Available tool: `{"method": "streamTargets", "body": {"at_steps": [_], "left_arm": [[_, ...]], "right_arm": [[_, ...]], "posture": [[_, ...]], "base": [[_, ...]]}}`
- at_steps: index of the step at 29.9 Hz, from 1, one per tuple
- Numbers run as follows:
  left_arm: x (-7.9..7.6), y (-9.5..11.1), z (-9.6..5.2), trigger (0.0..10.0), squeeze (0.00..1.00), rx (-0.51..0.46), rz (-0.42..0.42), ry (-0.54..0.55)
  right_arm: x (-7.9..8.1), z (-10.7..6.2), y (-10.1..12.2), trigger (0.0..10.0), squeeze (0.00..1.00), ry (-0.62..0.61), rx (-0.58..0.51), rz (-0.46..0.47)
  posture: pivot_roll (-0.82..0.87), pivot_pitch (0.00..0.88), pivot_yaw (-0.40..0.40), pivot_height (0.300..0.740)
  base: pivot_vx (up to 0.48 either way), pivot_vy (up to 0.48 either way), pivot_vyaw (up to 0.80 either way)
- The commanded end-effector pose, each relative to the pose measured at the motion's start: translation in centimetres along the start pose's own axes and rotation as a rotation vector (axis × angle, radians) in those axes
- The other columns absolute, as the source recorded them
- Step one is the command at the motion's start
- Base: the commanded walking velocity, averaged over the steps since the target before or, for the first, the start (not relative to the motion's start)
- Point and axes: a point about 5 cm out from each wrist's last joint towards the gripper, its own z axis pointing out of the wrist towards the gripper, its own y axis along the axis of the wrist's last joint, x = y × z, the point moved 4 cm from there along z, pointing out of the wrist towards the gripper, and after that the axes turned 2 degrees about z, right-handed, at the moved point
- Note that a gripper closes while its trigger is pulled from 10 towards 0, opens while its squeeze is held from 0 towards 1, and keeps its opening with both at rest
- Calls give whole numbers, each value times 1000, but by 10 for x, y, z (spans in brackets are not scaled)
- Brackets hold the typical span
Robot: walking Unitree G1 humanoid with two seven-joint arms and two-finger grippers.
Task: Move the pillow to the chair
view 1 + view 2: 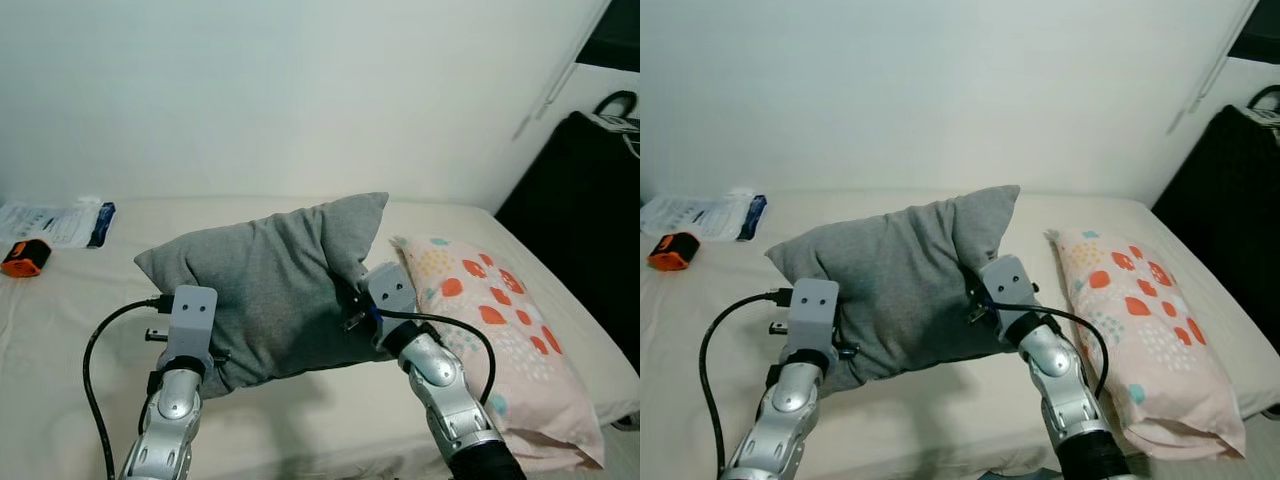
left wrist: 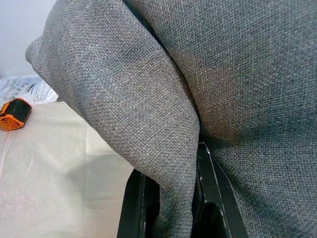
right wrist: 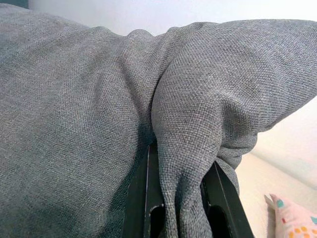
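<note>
Right, the grey pillow (image 1: 270, 285) is up off the bed (image 1: 60, 330), held between both arms; the left end effector (image 2: 171, 208) is pinching a fold at one side; the right end effector (image 3: 181, 208) is clamped on a bunched fold at the other; a patterned pillow (image 1: 490, 320) lies just beside it.

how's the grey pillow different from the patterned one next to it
The grey pillow is plain; the patterned pillow is pale pink with orange and teal spots. The grey one is gripped by the left gripper and right gripper; the patterned one lies flat on the bed, untouched.
</note>
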Motion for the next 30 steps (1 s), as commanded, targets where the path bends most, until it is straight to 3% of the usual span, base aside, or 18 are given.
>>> {"method": "streamTargets", "body": {"at_steps": [1,23,30], "left_arm": [[-17,26,3,10000,0,-95,-2,-52],[-17,25,4,10000,0,-93,-5,-49],[-24,4,3,10000,0,-4,-36,-90]], "right_arm": [[24,6,0,10000,0,106,9,-13],[13,12,-21,10000,0,34,128,-71],[2,12,-38,10000,0,-33,221,-57]], "posture": [[31,0,-180,721],[36,0,-164,721],[33,0,-157,721]], "base": [[0,0,0],[0,0,0],[0,0,0]]}}
